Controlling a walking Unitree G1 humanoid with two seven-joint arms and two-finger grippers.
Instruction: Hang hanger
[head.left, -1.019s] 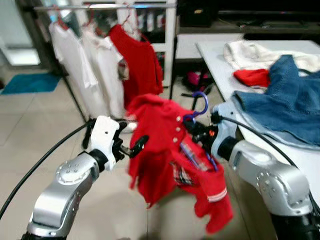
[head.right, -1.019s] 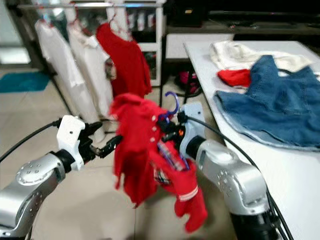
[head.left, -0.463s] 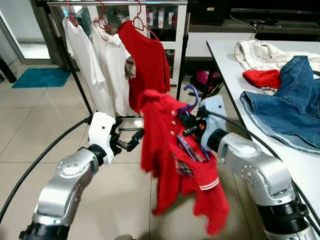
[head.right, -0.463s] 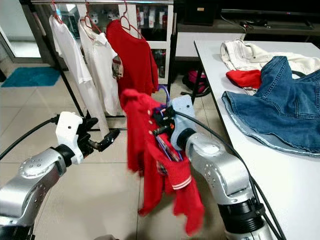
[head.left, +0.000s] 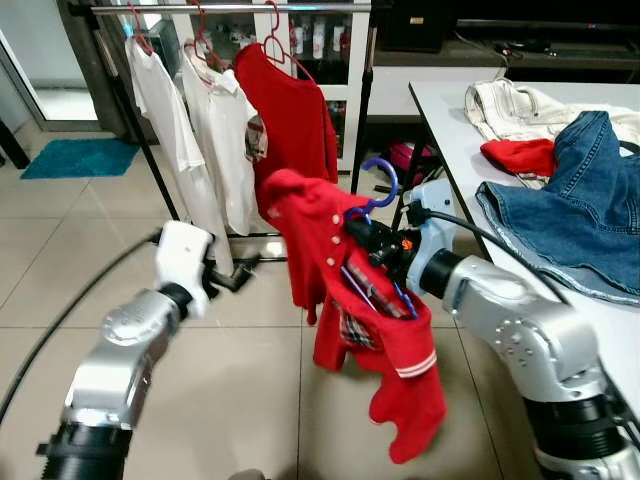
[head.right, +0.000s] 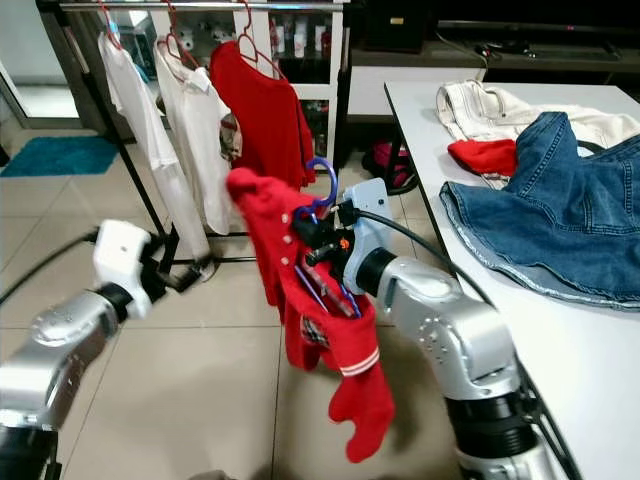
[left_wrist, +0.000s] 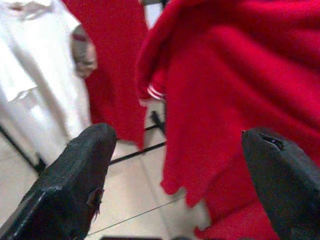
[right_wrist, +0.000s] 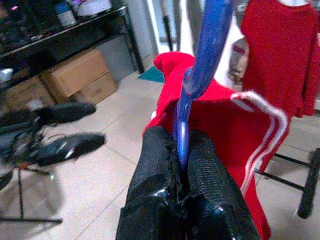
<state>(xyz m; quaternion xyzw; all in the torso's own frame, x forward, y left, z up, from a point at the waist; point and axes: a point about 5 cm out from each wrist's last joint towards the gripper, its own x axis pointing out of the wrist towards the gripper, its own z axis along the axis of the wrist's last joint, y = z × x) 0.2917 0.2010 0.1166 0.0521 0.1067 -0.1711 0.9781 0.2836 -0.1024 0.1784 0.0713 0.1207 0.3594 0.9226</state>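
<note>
Carrying the blue hanger (head.left: 378, 186) to the rail (head.left: 225, 8) calls for a steady lift: the right hand (right_wrist: 181, 165) is clenched on the hanger's neck just below the hook, and the red shirt (head.left: 352, 300) drapes from it in a heavy, lopsided fall toward 6 o'clock, so I would judge that any quick swing will set the cloth swaying and twist the hook off line. The hook should be kept upright and open toward the rail, raised above bar height, then lowered onto a bare stretch at about 1 o'clock of the hung red top (head.left: 290, 120), between it and the rack's upright post (head.left: 362, 95). The white shirts (head.left: 200, 130) fill the rail's 10 o'clock end, so that side looks a poor choice. The left hand (head.left: 238, 276) is released, fingers spread, held out at 9 o'clock of the shirt and apart from it; it could steady the loose hem if the garment swings.

Against the frame half a second ago, the left hand has drawn back from the shirt toward the rack's foot, the gap between them wider. The right hand has kept its grip and the shirt hangs a little higher and more settled. On the bench (head.left: 450, 110) the denim garment (head.left: 580, 210) lies as it did.
</note>
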